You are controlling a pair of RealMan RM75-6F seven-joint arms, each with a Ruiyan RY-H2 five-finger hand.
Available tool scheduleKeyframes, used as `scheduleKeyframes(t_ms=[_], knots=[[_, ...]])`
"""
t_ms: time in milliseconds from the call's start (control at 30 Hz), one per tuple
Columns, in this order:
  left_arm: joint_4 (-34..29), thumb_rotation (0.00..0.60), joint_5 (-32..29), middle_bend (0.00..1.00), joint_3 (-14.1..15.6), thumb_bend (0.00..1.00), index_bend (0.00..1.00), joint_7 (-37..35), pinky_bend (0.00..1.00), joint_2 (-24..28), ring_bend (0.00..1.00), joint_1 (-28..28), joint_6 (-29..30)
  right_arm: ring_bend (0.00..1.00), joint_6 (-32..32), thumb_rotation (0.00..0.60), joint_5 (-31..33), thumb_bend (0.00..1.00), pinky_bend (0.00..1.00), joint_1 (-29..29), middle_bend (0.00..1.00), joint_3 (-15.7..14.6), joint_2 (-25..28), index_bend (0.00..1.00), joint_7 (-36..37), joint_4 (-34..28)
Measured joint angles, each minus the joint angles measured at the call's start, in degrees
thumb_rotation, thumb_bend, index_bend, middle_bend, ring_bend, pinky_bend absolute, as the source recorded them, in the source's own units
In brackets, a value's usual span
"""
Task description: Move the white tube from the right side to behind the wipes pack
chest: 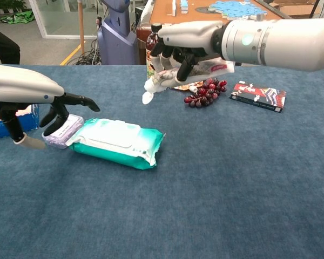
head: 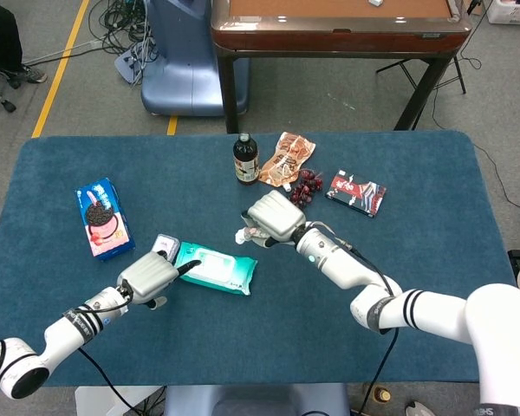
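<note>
My right hand (head: pixel 274 217) (chest: pixel 184 45) grips the white tube (head: pixel 243 235) (chest: pixel 161 82) in the air. The tube is tilted, with its cap end pointing down and to the left. It hangs behind and to the right of the teal wipes pack (head: pixel 216 268) (chest: pixel 119 142), apart from it. The pack lies flat on the blue table (head: pixel 416 260) (chest: pixel 232 183). My left hand (head: pixel 147 276) (chest: pixel 55 109) hovers at the pack's left end with its fingers spread and nothing in them.
A small plastic box (head: pixel 163 249) (chest: pixel 62 132) lies against the wipes' left end. Behind are a dark bottle (head: pixel 245 159), a snack bag (head: pixel 288 159), grapes (head: pixel 303 187) (chest: pixel 205 90) and a red-and-black box (head: pixel 355 192) (chest: pixel 258 96). A blue cookie box (head: pixel 101 218) lies far left.
</note>
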Motion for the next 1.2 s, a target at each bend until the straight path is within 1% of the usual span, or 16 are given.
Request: scheduleKeyframes(t_ms=[133, 333, 400, 500, 567, 633, 700, 733, 800, 867, 933, 1000, 1033, 1100, 1200], knots=[[-0.90, 0.600, 0.09, 0.58, -0.11, 0.25, 0.05, -0.34, 0.27, 1.53, 0.52, 0.93, 0.87, 0.80, 0.68, 0.600, -1.27, 0.77, 0.72, -0.96, 0.80, 0.01, -3.83, 0.98, 1.10, 4.40], [-1.95, 0.600, 0.42, 0.58, -0.35, 0.25, 0.05, -1.04, 0.27, 3.13, 0.52, 2.44, 2.07, 0.78, 1.35, 0.600, -3.65, 0.71, 0.71, -1.50, 0.76, 0.35, -9.11, 0.98, 2.19, 10.79], [-2.15, 0.600, 0.62, 0.58, -0.40, 0.25, 0.05, -1.22, 0.27, 3.47, 0.52, 2.85, 2.30, 0.76, 1.44, 0.600, -4.41, 0.67, 0.69, -1.56, 0.73, 0.49, -10.69, 0.95, 2.42, 12.91], [-2.32, 0.600, 0.88, 0.58, -0.43, 0.25, 0.05, -1.47, 0.27, 3.79, 0.52, 3.40, 2.63, 0.73, 1.45, 0.600, -5.11, 0.64, 0.67, -1.68, 0.68, 0.86, -12.68, 0.85, 2.86, 15.56], [-2.38, 0.600, 1.09, 0.58, -0.45, 0.25, 0.05, -1.69, 0.27, 4.12, 0.52, 3.86, 2.83, 0.71, 1.36, 0.600, -5.25, 0.63, 0.65, -1.79, 0.66, 1.13, -13.46, 0.81, 2.91, 16.89], [-2.40, 0.600, 1.24, 0.58, -0.50, 0.25, 0.05, -1.93, 0.27, 4.35, 0.52, 4.19, 2.92, 0.67, 0.93, 0.600, -5.30, 0.60, 0.64, -1.96, 0.61, 1.33, -14.17, 0.73, 2.71, 18.20], [-2.36, 0.600, 1.37, 0.58, -0.62, 0.25, 0.05, -2.24, 0.27, 4.47, 0.52, 4.50, 3.06, 0.62, 0.35, 0.600, -5.20, 0.56, 0.61, -2.24, 0.54, 1.59, -14.69, 0.60, 2.50, 18.85], [-2.34, 0.600, 1.42, 0.58, -0.69, 0.25, 0.05, -2.40, 0.27, 4.49, 0.52, 4.63, 3.12, 0.60, 0.26, 0.600, -5.09, 0.55, 0.60, -2.38, 0.51, 1.78, -14.84, 0.55, 2.49, 18.99], [-2.26, 0.600, 1.55, 0.58, -0.86, 0.25, 0.05, -2.79, 0.27, 4.53, 0.52, 4.88, 3.16, 0.53, 0.00, 0.600, -4.82, 0.49, 0.57, -2.59, 0.44, 2.04, -14.99, 0.40, 2.34, 19.19], [-2.17, 0.600, 1.73, 0.58, -0.94, 0.25, 0.05, -2.93, 0.27, 4.53, 0.52, 5.03, 3.08, 0.50, -0.53, 0.600, -4.36, 0.46, 0.55, -2.71, 0.40, 2.32, -14.99, 0.29, 1.91, 19.25], [-2.07, 0.600, 1.92, 0.58, -1.02, 0.25, 0.05, -3.03, 0.27, 4.47, 0.52, 5.19, 2.94, 0.47, -1.28, 0.600, -3.73, 0.40, 0.53, -2.80, 0.34, 2.61, -14.89, 0.15, 1.18, 19.20], [-1.92, 0.600, 1.93, 0.58, -1.14, 0.25, 0.05, -3.12, 0.27, 4.39, 0.52, 5.32, 2.80, 0.44, -2.01, 0.600, -2.83, 0.37, 0.52, -2.87, 0.28, 3.06, -14.59, 0.05, 0.25, 18.82], [-1.86, 0.600, 1.95, 0.58, -1.21, 0.25, 0.05, -3.16, 0.27, 4.35, 0.52, 5.36, 2.78, 0.41, -2.22, 0.600, -2.52, 0.35, 0.51, -2.90, 0.24, 3.28, -14.39, 0.01, 0.04, 18.44], [-1.65, 0.600, 1.96, 0.58, -1.42, 0.25, 0.05, -3.29, 0.27, 4.27, 0.52, 5.42, 2.67, 0.38, -2.46, 0.600, -2.00, 0.32, 0.49, -2.94, 0.18, 3.82, -13.66, 0.00, -0.55, 17.14], [-1.52, 0.600, 1.98, 0.58, -1.75, 0.25, 0.05, -3.46, 0.27, 4.14, 0.52, 5.47, 2.57, 0.36, -2.81, 0.600, -1.11, 0.32, 0.48, -2.89, 0.16, 4.57, -12.24, 0.00, -2.27, 14.96]])
